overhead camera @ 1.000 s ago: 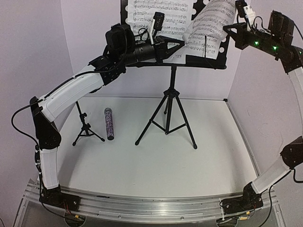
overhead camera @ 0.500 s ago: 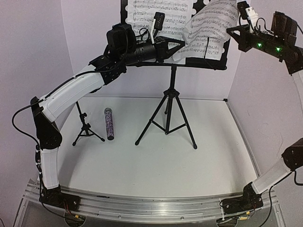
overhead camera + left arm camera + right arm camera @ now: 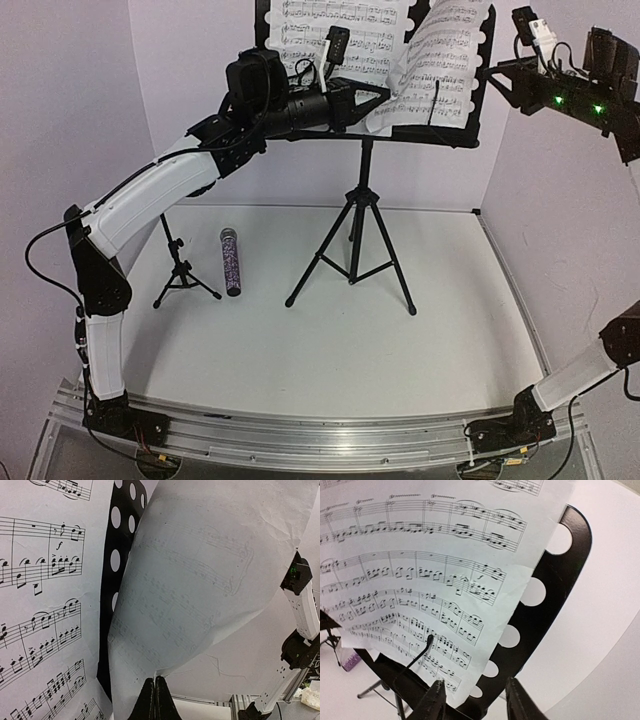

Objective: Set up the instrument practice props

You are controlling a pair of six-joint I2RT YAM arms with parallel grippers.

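Note:
The black tripod music stand [image 3: 360, 210] stands mid-table, its perforated desk [image 3: 440, 135] at the top. One white music sheet [image 3: 340, 25] rests on the desk's left half. My left gripper [image 3: 378, 100] is shut on the lower left corner of the second sheet [image 3: 440, 60], which bows out from the desk's right half. The left wrist view shows the closed tips [image 3: 155, 682] pinching that sheet [image 3: 200, 595]. My right gripper [image 3: 497, 75] is open and empty just right of the desk's edge [image 3: 550, 595]; its jaws [image 3: 475, 695] are apart below the sheet [image 3: 420, 570].
The glittery purple-silver microphone [image 3: 231, 262] lies on the table left of the music stand. The small black tripod mic stand [image 3: 180, 265] stands beside it. White walls close the back and both sides of the table.
My right gripper has drawn back to the right, away from the second sheet's right edge. That sheet now lies flatter against the desk. The left arm has stayed put.

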